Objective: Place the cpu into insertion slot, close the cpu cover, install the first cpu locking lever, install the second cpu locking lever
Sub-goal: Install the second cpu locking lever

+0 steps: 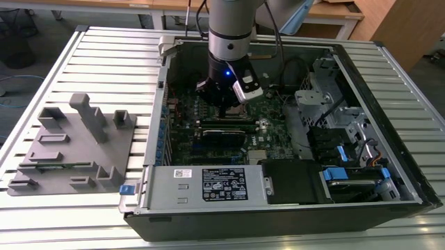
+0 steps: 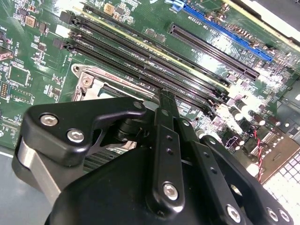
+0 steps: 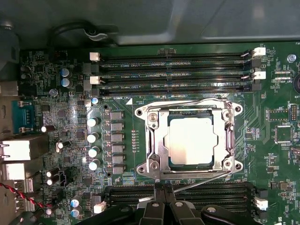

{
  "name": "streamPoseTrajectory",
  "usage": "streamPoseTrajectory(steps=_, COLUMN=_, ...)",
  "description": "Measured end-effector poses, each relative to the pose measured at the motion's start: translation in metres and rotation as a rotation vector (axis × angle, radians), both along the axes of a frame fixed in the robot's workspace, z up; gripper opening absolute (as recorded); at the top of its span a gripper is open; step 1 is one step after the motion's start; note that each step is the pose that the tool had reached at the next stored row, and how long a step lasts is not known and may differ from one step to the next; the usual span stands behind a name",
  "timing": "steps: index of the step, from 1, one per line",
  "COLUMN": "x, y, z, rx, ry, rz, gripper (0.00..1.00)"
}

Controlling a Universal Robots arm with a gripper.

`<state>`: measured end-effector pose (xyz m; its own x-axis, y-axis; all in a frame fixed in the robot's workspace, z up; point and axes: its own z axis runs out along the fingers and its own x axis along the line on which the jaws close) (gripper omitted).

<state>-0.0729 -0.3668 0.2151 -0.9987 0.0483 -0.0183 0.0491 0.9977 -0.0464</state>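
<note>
Cpu [image 3: 191, 140] sits under its cover, just beyond the jaws

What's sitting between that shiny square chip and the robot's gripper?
In the first wrist view, the silvery cpu cover frames the cpu. A thin wire locking lever crosses the green board beside it, just before the gripper.

— Any print you can make out from where you sit?

— In my exterior view, a black label [image 1: 224, 183] with white lettering sits on the power supply box [image 1: 167, 195], with a small white sticker [image 1: 182, 173] just beside it. Both are too small for me to read. In the first wrist view, tiny white lettering [image 3: 133, 87] runs on the green board [image 3: 262, 154] along the memory slots [image 3: 173, 77]. I can't make that out either.
</note>
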Motion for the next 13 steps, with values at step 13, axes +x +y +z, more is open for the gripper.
streamPoseTrajectory(steps=13, x=-0.0056, y=0.0, z=-0.007, rx=0.0001, ry=-0.0001, rz=-0.002, gripper=0.11)
